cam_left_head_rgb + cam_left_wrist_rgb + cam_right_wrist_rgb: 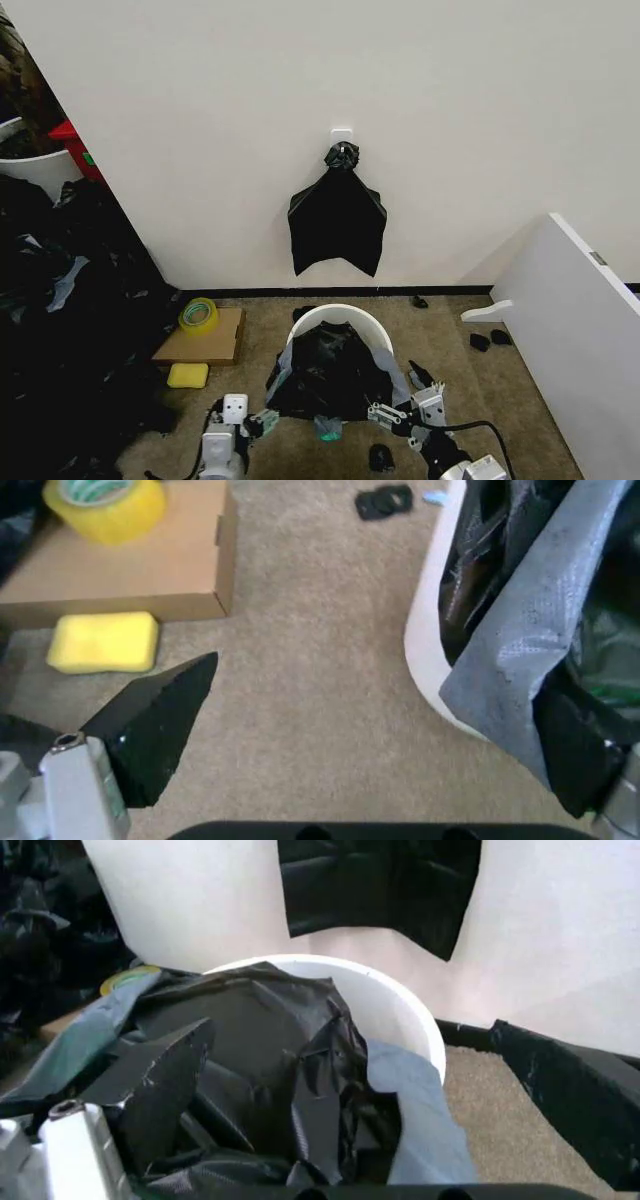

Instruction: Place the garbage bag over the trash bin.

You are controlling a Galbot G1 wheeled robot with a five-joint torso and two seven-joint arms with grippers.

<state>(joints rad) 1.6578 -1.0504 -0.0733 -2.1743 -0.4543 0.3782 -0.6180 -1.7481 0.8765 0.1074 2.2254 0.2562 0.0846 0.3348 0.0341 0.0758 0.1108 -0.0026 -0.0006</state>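
The trash bin (345,318) is a round cream-white bucket standing on the carpet near the wall. The garbage bag (330,372), glossy black with greyish edges, lies crumpled in the bin and spills over its near rim. My left gripper (262,421) is low at the bin's near left, open, with carpet and the bin wall (430,630) between its fingers (150,720). A grey flap of the bag (515,649) hangs beside its other finger. My right gripper (398,408) is at the bin's near right, open, and faces the bag (260,1050) and the bin rim (400,1001).
A flat cardboard box (200,342) with a yellow tape roll (198,315) and a yellow sponge (188,375) lie left of the bin. A knotted black bundle (338,215) hangs on the wall. A big heap of black plastic (60,330) lies left, a white panel (580,330) stands right.
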